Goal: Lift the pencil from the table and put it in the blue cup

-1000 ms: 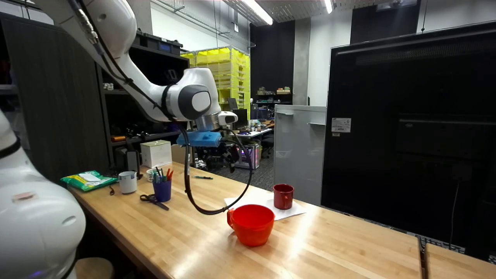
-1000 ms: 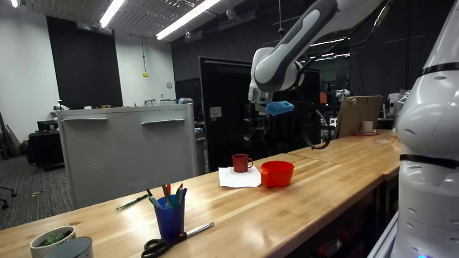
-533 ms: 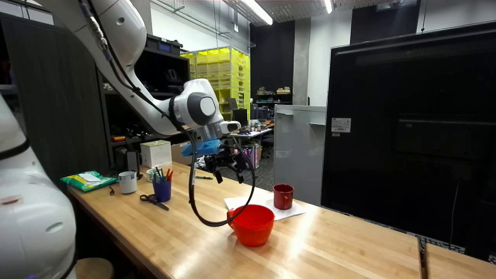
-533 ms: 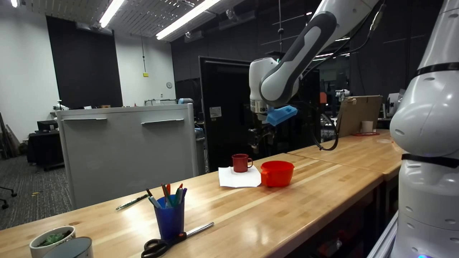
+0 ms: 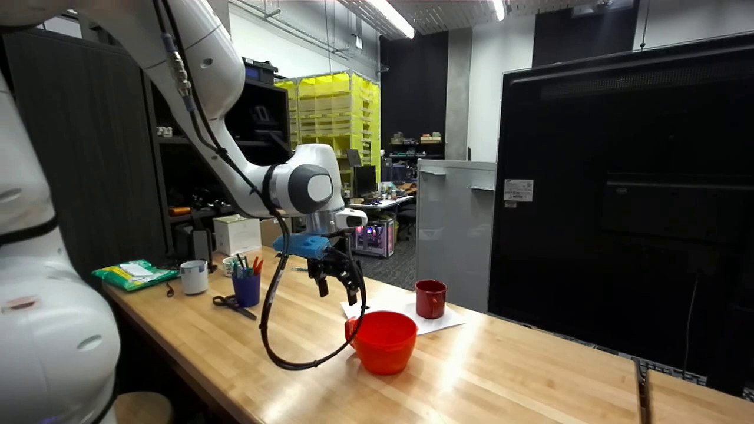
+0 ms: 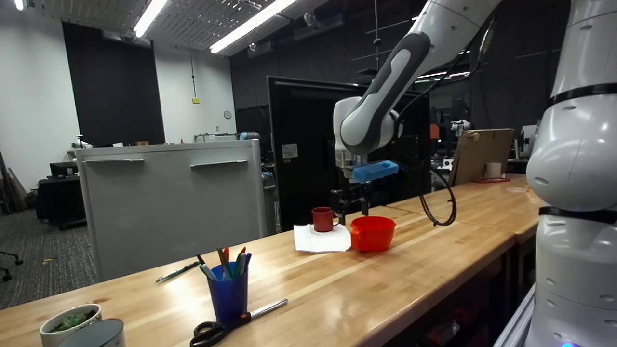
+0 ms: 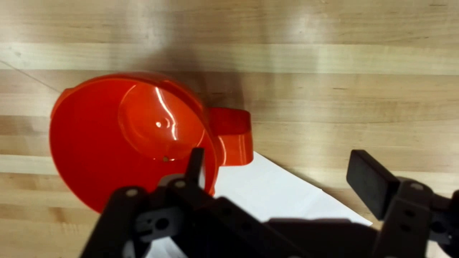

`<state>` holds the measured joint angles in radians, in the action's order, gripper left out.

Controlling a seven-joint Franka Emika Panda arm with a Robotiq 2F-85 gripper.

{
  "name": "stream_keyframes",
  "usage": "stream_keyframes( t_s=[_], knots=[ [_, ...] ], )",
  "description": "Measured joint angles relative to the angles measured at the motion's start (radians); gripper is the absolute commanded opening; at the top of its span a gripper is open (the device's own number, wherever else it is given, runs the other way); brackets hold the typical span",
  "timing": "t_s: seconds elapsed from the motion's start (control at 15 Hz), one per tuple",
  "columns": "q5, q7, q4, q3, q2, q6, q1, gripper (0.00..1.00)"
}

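Note:
A slim green-patterned pencil (image 6: 177,272) lies flat on the table, near its far edge; in an exterior view the pencil (image 5: 299,269) is partly hidden behind the arm. The blue cup (image 6: 229,294) stands upright beyond it, several pens and markers poking out of its top; it shows in both exterior views, also as the blue cup (image 5: 247,291). My gripper (image 5: 337,292) hangs in the air near the red bowl, well away from pencil and cup. In the wrist view the gripper (image 7: 278,165) has its jaws wide apart with nothing between them. Neither pencil nor blue cup shows there.
The red bowl (image 7: 143,136) with a handle sits below the gripper. Beside it a dark red cup (image 6: 323,219) rests on white paper (image 6: 322,241). Scissors (image 6: 221,330) lie against the blue cup's base. A plant pot (image 6: 71,322) and a grey mug (image 5: 194,277) stand farther along.
The arm has come down, bringing the gripper lower toward the table by the red bowl, and the wrist has turned somewhat. The jaws stay open; the objects on the table have not moved.

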<state>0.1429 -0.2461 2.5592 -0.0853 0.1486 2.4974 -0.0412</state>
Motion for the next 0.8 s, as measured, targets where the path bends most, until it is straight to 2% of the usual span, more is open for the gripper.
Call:
stream_keyframes(
  t_s=[0.27,0.8],
  knots=[
    [-0.074,0.052,0.005,-0.001,-0.008,-0.003,0.051,1.00],
    [-0.084,0.239,0.053,-0.040,0.071,-0.012,0.183,1.00]
  ],
)
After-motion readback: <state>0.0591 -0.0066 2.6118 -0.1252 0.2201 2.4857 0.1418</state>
